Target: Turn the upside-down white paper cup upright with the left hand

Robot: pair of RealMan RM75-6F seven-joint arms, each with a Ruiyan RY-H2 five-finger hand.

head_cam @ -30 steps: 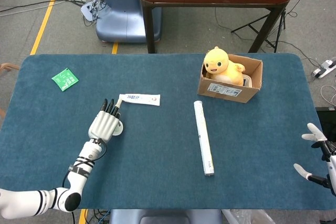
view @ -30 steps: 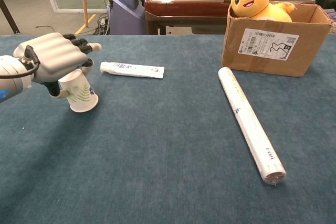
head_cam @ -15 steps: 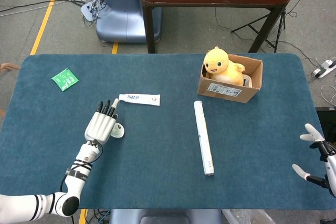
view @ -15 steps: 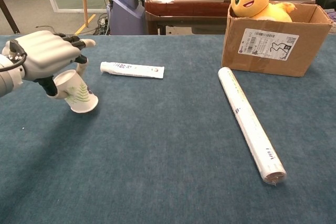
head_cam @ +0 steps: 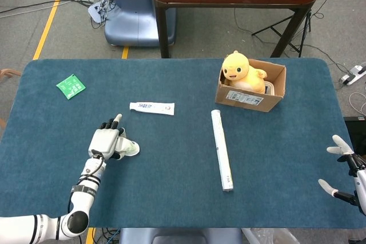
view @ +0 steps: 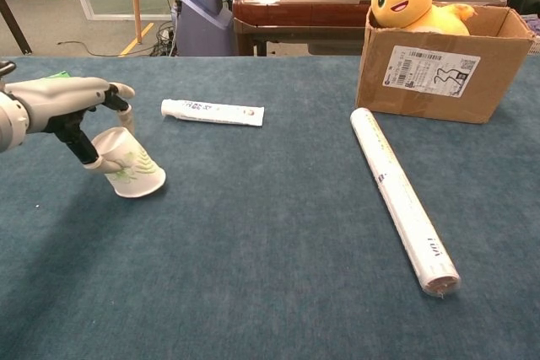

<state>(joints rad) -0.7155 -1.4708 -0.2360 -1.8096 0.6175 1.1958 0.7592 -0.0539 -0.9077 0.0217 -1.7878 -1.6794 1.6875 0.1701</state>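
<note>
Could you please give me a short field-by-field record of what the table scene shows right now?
cup: white paper cup with a green leaf print, tilted on its rim edge
left hand: left hand holds the cup's upper end, thumb below, fingers over it
right hand: right hand at the table's right edge, fingers apart, holding nothing
tube: white tube lying flat beyond the cup
roll: long white roll lying mid-table
box: cardboard box holding a yellow plush toy
packet: green packet, far left

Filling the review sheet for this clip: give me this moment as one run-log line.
left hand: pinches white paper cup | cup: tilted, rim low on table, not upright | right hand: open, idle at table edge
</note>
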